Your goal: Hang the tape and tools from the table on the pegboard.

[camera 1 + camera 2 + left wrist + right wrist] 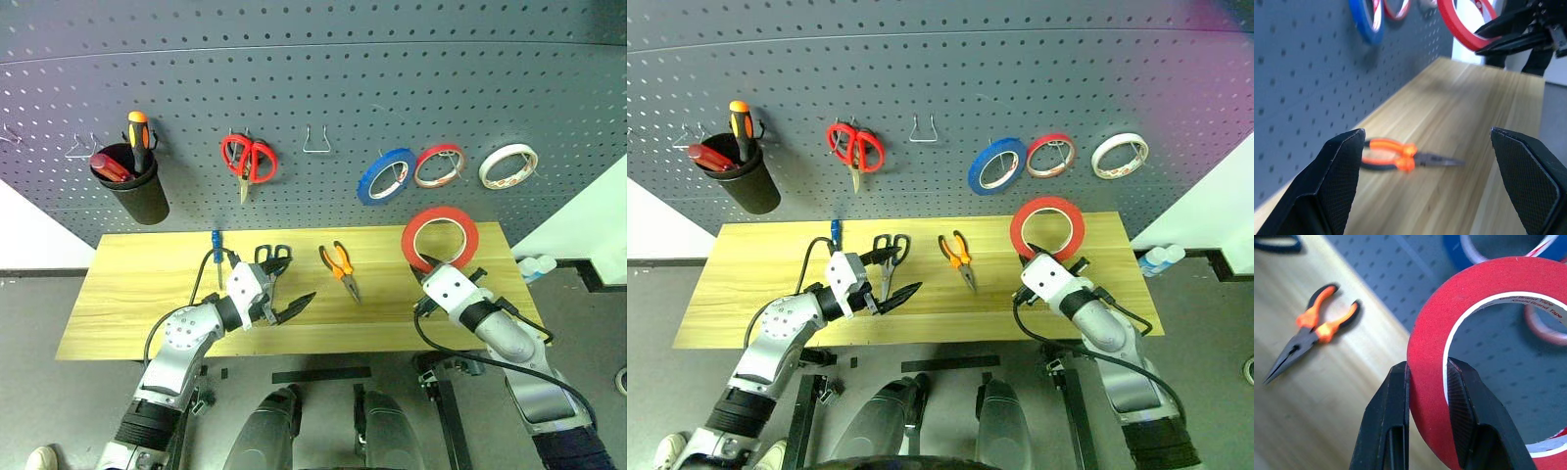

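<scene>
An empty hook point(316, 140) (red-handled scissors point(248, 160) beside it) offers free room.

Black cup point(137, 191) w/ orange & red screwdrivers point(138, 137), red scissors point(248, 160), blue roll point(386, 176), thin red-rimmed roll point(438, 165), white roll point(507, 164) hang up top.

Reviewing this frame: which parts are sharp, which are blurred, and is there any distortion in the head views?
Left wrist view: gripper fingers sharp, pliers and pegboard soft. Right wrist view: tape crisp at the gripper, pliers and table blurred. Head views: pegboard's hole rows bow near the upper edge.
</scene>
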Motion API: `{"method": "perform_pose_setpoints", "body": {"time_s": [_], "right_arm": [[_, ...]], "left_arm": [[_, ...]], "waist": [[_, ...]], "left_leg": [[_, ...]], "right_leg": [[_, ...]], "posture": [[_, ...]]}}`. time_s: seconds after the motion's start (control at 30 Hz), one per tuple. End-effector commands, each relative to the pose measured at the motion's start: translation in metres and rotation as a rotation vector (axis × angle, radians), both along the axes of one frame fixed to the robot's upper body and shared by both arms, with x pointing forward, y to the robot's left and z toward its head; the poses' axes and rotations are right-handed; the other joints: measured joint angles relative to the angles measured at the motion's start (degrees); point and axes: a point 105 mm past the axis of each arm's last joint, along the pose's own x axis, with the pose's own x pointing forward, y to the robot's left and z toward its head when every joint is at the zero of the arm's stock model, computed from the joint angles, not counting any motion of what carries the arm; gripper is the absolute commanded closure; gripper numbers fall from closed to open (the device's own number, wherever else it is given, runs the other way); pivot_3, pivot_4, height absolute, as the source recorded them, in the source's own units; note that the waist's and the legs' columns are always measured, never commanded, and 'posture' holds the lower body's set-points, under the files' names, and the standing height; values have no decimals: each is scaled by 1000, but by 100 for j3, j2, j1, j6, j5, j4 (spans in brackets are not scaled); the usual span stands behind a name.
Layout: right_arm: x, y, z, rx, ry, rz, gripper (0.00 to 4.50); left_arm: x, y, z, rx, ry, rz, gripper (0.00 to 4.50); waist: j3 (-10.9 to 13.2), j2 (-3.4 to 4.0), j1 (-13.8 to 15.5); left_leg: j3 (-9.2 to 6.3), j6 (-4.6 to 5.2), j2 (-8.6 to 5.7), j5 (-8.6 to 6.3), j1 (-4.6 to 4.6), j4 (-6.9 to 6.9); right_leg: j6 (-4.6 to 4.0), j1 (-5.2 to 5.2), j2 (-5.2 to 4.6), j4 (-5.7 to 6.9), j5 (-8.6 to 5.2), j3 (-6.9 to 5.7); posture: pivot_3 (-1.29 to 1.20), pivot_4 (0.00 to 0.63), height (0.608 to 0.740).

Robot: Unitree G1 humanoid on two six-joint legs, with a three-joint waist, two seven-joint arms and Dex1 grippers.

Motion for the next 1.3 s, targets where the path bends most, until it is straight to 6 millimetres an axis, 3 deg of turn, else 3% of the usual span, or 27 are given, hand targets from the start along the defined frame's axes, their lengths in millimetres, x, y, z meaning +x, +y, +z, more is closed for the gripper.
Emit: {"method": "perform_pose_setpoints", "body": {"time_s": [0.03, 0.23, 0.57, 0.77, 1.23, 1.3], "right_arm": [[-4, 4, 31, -28, -172, 22, 3774], [4, 6, 48, -90, -282, 54, 3774], [50, -13, 57, -66, -270, 90, 3774], [67, -23, 52, -34, -233, 106, 3774], [79, -20, 32, 4, -159, 144, 3774], [79, -20, 32, 10, -156, 147, 3056]], "left_arm": [[-3, -6, 8, -26, -23, -37, 211], [-4, -13, 9, -37, -23, -63, 211], [-1, -27, 27, -114, -60, -93, 211], [1, -32, 33, -143, -66, -90, 211], [10, -34, 35, -180, -71, -40, 211], [11, -34, 36, -184, -72, -38, 211]], "waist": [[-1, 0, -19], [-6, 1, -110], [-13, 5, -113], [-21, 10, -112], [-29, 14, -117], [-31, 14, -116]], "left_leg": [[1, 0, 1, 0, 1, 0], [9, 0, 3, 1, 6, 9], [37, 1, 26, 1, 8, 55], [52, 0, 34, 1, 8, 75], [78, 1, 38, 2, 13, 87], [80, 1, 40, 2, 14, 87]], "right_leg": [[-1, 1, 1, 0, 1, 0], [-1, 8, 5, 3, 8, 2], [-6, 17, 28, 11, 30, 20], [-4, 20, 37, 13, 40, 33], [2, 16, 45, 22, 54, 67], [2, 16, 48, 23, 56, 71]], "posture": [[-76, 169, 740], [-83, 168, 740], [-76, 160, 740], [-63, 154, 740], [-64, 150, 740], [-64, 150, 740]]}}
